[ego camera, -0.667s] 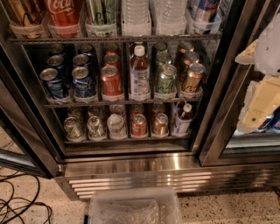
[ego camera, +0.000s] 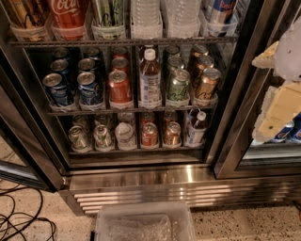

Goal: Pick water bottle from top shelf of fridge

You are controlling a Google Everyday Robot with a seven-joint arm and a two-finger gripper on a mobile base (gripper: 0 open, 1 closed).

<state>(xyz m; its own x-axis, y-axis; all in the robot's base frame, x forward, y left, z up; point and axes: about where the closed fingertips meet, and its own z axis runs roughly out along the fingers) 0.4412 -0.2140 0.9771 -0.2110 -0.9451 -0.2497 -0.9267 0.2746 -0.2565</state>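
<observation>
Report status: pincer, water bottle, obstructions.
Pincer at right, against the door frame, clear of bottle. Water bottle upright on top shelf, untouched. Obstruction: door frame between pincer and bottle.

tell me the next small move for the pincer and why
Probably shift the pincer left and up. It hangs by the door frame at the picture's right, apart from the water bottle, which stands on the top shelf, higher than the pincer.

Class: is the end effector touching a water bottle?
Apart. Camera view: end effector at far right, door frame between it and the nearest water bottle.
</observation>
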